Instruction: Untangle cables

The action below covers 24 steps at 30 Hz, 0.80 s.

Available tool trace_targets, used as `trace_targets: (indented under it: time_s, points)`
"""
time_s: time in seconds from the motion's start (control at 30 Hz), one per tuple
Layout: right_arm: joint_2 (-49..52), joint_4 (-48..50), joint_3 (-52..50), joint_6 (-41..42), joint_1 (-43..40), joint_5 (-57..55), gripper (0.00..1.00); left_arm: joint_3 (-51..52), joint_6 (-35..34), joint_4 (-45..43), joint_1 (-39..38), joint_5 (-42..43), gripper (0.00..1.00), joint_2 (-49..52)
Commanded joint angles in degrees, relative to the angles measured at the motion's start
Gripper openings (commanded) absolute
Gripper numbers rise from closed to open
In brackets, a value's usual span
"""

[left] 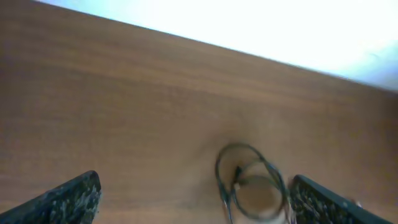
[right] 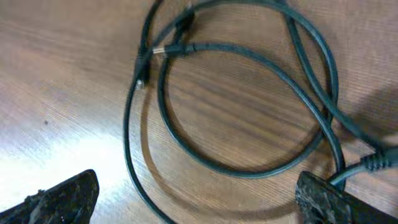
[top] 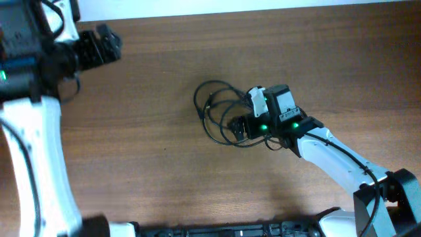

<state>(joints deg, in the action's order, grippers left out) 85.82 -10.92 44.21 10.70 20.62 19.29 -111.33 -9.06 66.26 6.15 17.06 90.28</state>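
Observation:
The cables (top: 217, 108) lie as tangled thin black loops on the wooden table, mid-right in the overhead view. In the right wrist view the cables (right: 249, 106) form overlapping loops with small plug ends at upper left. My right gripper (top: 238, 127) is at the tangle's right side; its fingers (right: 199, 196) are spread wide, with a cable strand passing between them and another beside the right finger. My left gripper (top: 105, 45) is at the far left, well away from the cables; it is open (left: 193, 199), and its blurred view shows the cables (left: 249, 186) in the distance.
The wooden table (top: 145, 151) spans the view, with its far edge (top: 263, 10) at the top. The left arm's white body (top: 33, 151) runs down the left side. The right arm's white link (top: 335, 158) stretches to the lower right.

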Motion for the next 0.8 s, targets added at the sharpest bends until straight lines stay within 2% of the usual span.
trace_targets:
  time_s: [0.0,0.03,0.1,0.13,0.17,0.2,0.23,0.3,0.37,0.4,0.47,0.5,0.53,0.7,0.77]
  points:
    - [-1.3,0.8,1.2,0.5,-1.5,-0.3,0.99,14.8,-2.7,-4.6,-8.0,-7.7,1.00,-10.5]
    - [-3.1,-0.8,1.9,2.4,-4.4,-0.3,0.99,23.4,-9.6,-9.4,-11.1,-9.6,0.99,-14.9]
    - [-7.8,-1.7,2.3,6.0,-10.8,2.4,0.99,35.7,-18.5,-17.3,-14.5,-10.3,0.99,-19.0]
    - [-11.8,-1.8,2.3,6.4,-15.9,9.0,0.99,43.4,-23.3,-20.8,-16.6,-6.3,0.99,-19.1]
    - [-14.3,-2.2,2.3,6.4,-19.0,13.4,0.99,48.3,-25.3,-24.2,-18.4,-1.4,0.99,-18.2]
    - [-16.0,-2.7,2.3,6.4,-21.1,16.1,0.99,51.0,-27.3,-26.4,-20.0,-1.0,0.91,-17.2]
    - [-17.6,-3.8,2.3,6.4,-23.0,18.1,0.99,53.9,-34.6,-29.4,-23.1,-1.8,0.79,-14.9]
    - [-17.6,-6.2,2.3,6.4,-23.3,20.6,0.99,54.4,-45.0,-30.3,-28.7,-4.9,0.81,-9.0]
    - [-17.6,-9.9,2.3,6.3,-23.3,23.6,0.99,54.4,-56.5,-30.4,-32.1,-3.0,0.82,-2.7]
    - [-17.6,-11.1,2.2,6.3,-23.3,23.6,0.99,54.4,-59.5,-31.5,-33.5,-1.1,0.81,0.2]
    - [-17.6,-12.4,2.2,6.3,-23.3,23.6,0.99,54.4,-59.7,-36.7,-36.4,0.8,0.80,5.2]
    - [-17.6,-12.5,2.2,6.3,-23.3,23.6,0.99,54.4,-59.7,-41.6,-38.2,0.8,0.77,8.1]
    - [-17.6,-12.6,2.2,6.3,-23.3,23.6,0.99,54.4,-59.8,-44.0,-39.0,0.8,0.68,9.4]
    - [-17.6,-12.9,2.2,6.3,-23.3,23.6,0.99,54.4,-60.8,-43.4,-39.2,1.0,0.57,13.2]
    - [-17.6,-12.9,2.2,6.3,-23.3,23.6,0.99,54.5,-60.8,-43.1,-39.2,1.0,0.57,15.6]
